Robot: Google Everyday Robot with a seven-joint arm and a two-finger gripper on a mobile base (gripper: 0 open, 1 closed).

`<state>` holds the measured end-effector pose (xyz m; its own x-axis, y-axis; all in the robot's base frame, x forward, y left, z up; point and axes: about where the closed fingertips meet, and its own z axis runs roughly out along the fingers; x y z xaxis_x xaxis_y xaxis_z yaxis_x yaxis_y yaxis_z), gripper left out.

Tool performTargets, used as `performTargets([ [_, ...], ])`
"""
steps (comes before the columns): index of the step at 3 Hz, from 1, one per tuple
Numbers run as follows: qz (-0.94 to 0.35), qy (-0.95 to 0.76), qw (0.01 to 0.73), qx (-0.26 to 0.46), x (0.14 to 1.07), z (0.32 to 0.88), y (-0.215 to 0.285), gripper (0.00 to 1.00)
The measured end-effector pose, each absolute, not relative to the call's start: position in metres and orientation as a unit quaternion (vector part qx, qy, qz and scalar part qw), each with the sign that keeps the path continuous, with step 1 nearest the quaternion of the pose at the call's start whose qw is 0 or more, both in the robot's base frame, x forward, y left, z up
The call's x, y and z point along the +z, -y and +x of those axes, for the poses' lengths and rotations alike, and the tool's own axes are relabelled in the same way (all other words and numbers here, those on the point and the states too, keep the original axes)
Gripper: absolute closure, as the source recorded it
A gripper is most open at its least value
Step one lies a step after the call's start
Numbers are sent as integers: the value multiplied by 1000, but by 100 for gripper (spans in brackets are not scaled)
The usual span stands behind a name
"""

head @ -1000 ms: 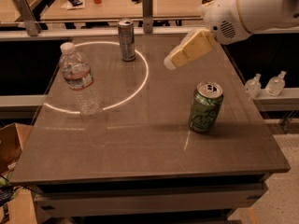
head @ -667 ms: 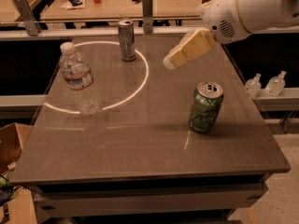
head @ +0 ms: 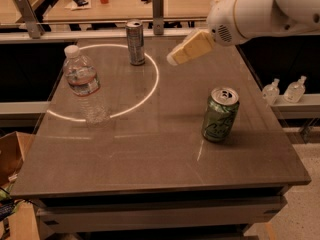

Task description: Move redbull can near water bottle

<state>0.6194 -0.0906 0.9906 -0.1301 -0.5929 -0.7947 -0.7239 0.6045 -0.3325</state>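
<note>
The redbull can (head: 135, 42), slim and silver-grey with dark markings, stands upright at the far middle of the table. The water bottle (head: 84, 83), clear with a white cap and a pale label band, stands at the left of the table, apart from the can. My gripper (head: 172, 59) hangs in the air on the white arm (head: 260, 9), to the right of the redbull can and a little nearer the camera. It touches nothing and holds nothing.
A green can (head: 220, 115) stands at the right of the dark table (head: 150, 159). A white ring of light lies on the table between bottle and redbull can. A metal rail and posts (head: 158, 5) run behind the table. Two small bottles (head: 285, 90) stand on a shelf at the right.
</note>
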Motion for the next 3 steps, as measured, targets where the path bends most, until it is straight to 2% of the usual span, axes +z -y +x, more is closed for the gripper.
performTargets([
  [1,-400,-762,507,43,978,648,96,0],
  [3,-352,-782,509,79,948,702,97,0],
])
